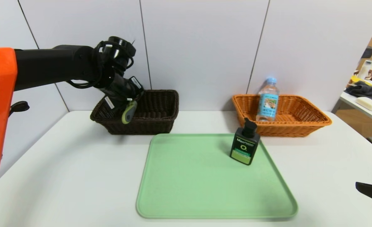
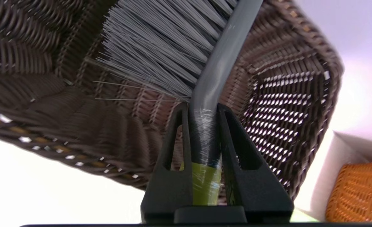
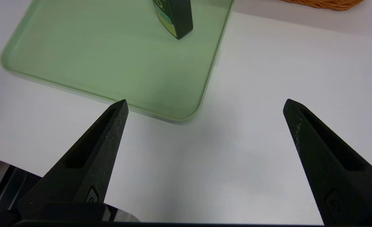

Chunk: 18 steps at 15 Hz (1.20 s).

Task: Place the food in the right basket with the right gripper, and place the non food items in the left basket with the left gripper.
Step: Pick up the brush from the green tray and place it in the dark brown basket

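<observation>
From where I stand, the left claw (image 2: 204, 108) is over the dark brown basket (image 1: 141, 127), closed on the scrub brush (image 2: 217, 63) at the grey neck just above its green handle. The bristles point down into the wicker, and the handle's end sticks out toward the near rim. I'd guess the brush is light and stiff, with a smooth, slightly slick handle; that neck looks a fair place to hold it, though the bristles could snag on the weave when it's let go.

The pump bottle (image 1: 245, 148) stands on the green tray (image 1: 204, 176), near its far right corner. It's probably the heavier piece if full, hard-walled and slippery; I'd take it across the body, below the pump, which might press down or twist.

The water bottle (image 1: 268, 104) leans upright in the orange basket (image 1: 286, 130). Its thin plastic would likely give under a squeeze. The right claw (image 3: 206, 105) is idle beside the tray's near right corner, spread wide with nothing in it.

From the head, the left claw's own tips and the bristles are hidden by the arm and basket; the wrist view cuts off the brush's far end. Only a dark tip of the right claw shows at the edge. I can't tell whether the bristles touch the basket.
</observation>
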Each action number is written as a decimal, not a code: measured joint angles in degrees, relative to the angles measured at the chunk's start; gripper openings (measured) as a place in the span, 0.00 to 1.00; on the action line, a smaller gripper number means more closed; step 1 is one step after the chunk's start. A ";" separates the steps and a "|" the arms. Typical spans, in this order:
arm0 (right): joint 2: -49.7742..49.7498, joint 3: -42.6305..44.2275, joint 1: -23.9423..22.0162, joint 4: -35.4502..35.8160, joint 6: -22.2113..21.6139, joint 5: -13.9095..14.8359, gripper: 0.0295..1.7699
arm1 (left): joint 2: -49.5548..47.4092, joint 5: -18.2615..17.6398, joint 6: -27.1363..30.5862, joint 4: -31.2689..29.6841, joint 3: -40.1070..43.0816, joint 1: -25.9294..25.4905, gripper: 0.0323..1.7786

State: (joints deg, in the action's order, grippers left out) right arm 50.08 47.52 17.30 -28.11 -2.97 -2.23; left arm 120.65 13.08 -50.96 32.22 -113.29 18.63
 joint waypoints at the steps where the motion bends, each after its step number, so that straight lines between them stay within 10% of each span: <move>1: 0.02 -0.22 0.00 0.04 0.00 -0.05 0.96 | -0.15 0.00 0.00 -0.85 0.00 0.06 0.16; 10: 0.61 -0.87 0.00 0.13 0.00 -0.20 0.96 | -4.45 -0.13 -0.22 1.38 0.02 2.47 0.16; 18: -0.09 -1.63 0.00 0.06 0.00 -0.20 0.96 | -5.00 -0.24 -2.05 3.15 0.09 1.46 0.68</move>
State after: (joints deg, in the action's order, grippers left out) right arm 49.99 45.89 17.30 -28.05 -2.97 -2.43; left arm 115.65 12.84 -53.00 35.36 -113.20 20.09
